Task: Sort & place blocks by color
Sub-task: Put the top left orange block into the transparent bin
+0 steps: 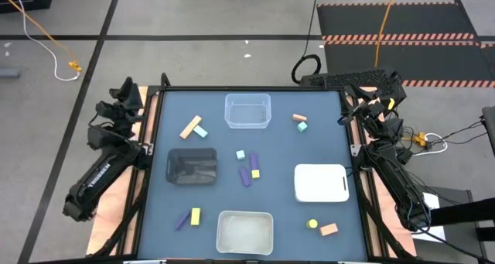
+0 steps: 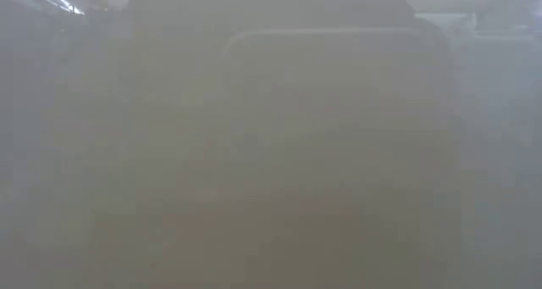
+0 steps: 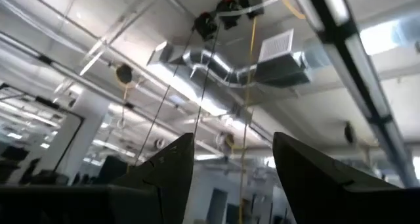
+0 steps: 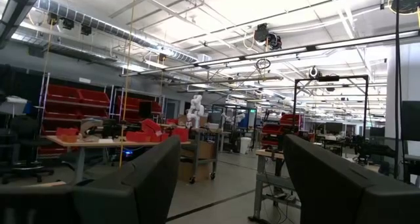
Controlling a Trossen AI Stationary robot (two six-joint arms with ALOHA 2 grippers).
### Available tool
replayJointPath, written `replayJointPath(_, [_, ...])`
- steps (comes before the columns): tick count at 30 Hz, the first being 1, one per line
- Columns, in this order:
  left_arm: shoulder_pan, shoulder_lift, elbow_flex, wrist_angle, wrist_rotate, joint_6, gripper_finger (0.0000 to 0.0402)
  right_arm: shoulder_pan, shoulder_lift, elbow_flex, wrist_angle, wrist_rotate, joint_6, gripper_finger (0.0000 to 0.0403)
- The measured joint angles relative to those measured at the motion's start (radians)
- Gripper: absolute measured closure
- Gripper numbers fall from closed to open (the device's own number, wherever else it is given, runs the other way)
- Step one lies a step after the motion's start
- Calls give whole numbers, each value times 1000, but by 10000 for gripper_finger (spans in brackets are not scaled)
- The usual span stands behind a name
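Mixed-colour blocks [image 1: 249, 171] lie scattered between the trays [image 1: 247, 111], so you've sorted nothing yet; left gripper [image 3: 233, 178] is moving and right gripper [image 4: 231, 178] sits parked, both off-table, fingers apart, empty.

Industrial lab, exposed ducts [image 3: 223, 66], red parts bins [image 4: 79, 102] (workbenches too)

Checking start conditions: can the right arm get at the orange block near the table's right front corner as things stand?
Probably yes. The orange block lies in the open beside a yellow round piece, nothing stacked on it. The right end effector, open and empty, is parked off the table's right edge.
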Motion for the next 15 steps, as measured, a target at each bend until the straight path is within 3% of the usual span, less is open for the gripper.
replayJointPath(9, [-55,344,323,-599,-9,149,192,0,0,0,0,0,0,140])
replayJointPath(15, [-101,624,442,-799,-20,167,192,0,0,0,0,0,0,140])
